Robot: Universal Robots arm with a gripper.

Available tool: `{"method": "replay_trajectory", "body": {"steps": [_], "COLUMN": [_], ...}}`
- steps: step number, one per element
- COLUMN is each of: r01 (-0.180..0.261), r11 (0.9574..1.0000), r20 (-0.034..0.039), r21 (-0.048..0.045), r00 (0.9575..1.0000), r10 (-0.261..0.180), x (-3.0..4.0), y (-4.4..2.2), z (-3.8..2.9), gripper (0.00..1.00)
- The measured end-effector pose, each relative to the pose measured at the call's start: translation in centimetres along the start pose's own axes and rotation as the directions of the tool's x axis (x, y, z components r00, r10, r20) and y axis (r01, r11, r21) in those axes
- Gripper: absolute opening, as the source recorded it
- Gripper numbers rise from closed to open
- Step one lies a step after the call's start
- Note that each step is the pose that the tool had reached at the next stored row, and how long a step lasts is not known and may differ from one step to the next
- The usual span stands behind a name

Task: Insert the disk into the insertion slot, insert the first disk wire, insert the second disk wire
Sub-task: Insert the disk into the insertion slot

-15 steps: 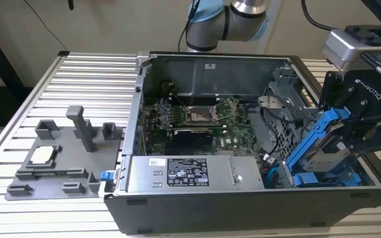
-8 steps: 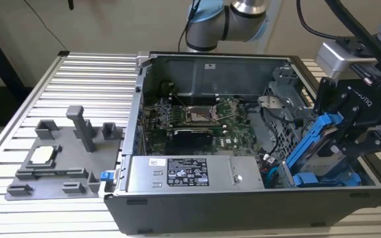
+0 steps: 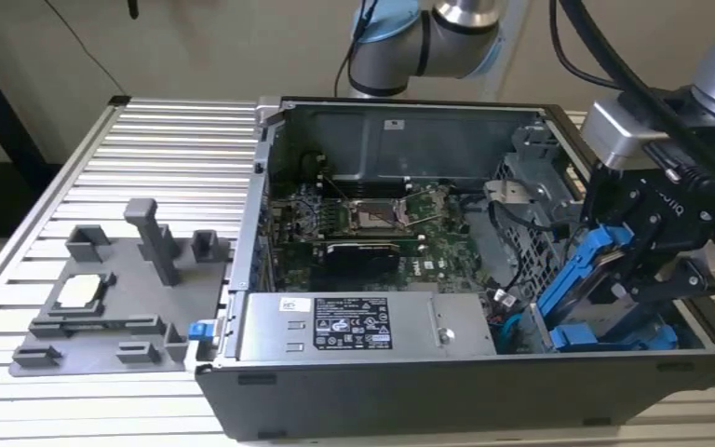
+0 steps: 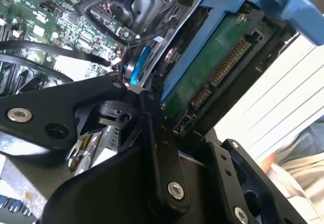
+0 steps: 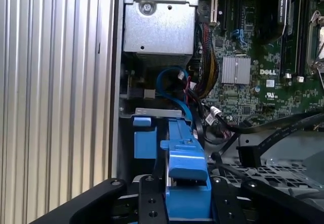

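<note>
Clamping the disk [image 5: 185, 165] (tilted, in its blue carrier) in the pincer [image 5: 186, 206], hanging by the drive cage [image 5: 283, 176]; facing a blue cable [image 5: 177, 100] and black cables [image 5: 283, 125] looping just ahead, motherboard [image 5: 253, 89] lying beyond.

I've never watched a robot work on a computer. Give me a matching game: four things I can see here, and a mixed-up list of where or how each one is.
Things:
1. disk
2. motherboard
3. power supply box
4. grey plastic fixture

Descriptions:
A. on the table, outside the computer case
B. green, lying inside the case
C. tilted, clamped in the gripper
D. bears a black-and-white sticker

Pairs: 1-C, 2-B, 3-D, 4-A.
</note>
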State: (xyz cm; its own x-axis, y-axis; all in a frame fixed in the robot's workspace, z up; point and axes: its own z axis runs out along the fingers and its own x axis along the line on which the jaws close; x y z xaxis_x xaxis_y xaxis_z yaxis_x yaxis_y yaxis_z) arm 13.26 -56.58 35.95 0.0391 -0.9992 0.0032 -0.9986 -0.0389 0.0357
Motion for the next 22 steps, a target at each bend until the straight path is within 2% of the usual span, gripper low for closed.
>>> {"method": "replay_trajectory", "body": {"steps": [3, 12, 13, 14, 19, 22], "r01": [0.001, 0.002, 0.002, 0.002, 0.002, 0.002], "r11": [1.0000, 1.0000, 1.0000, 1.0000, 1.0000, 1.0000], "r20": [-0.0002, 0.0000, -0.0003, -0.0004, -0.0004, -0.0002], "r21": [0.0000, 0.0000, 0.0000, 0.0000, 0.0000, 0.0000], "r00": [1.0000, 1.0000, 1.0000, 1.0000, 1.0000, 1.0000], "r10": [-0.001, -0.002, -0.002, -0.002, -0.002, -0.002], "x": [0.00, -0.01, 0.00, 0.00, 0.01, 0.00], "y": [-0.01, -0.03, -0.01, -0.01, 0.07, 0.09], "z": [0.40, 0.41, 0.38, 0.19, -1.99, -2.41], "gripper": [0.33, 0.34, 0.40, 0.40, 0.40, 0.40]}}
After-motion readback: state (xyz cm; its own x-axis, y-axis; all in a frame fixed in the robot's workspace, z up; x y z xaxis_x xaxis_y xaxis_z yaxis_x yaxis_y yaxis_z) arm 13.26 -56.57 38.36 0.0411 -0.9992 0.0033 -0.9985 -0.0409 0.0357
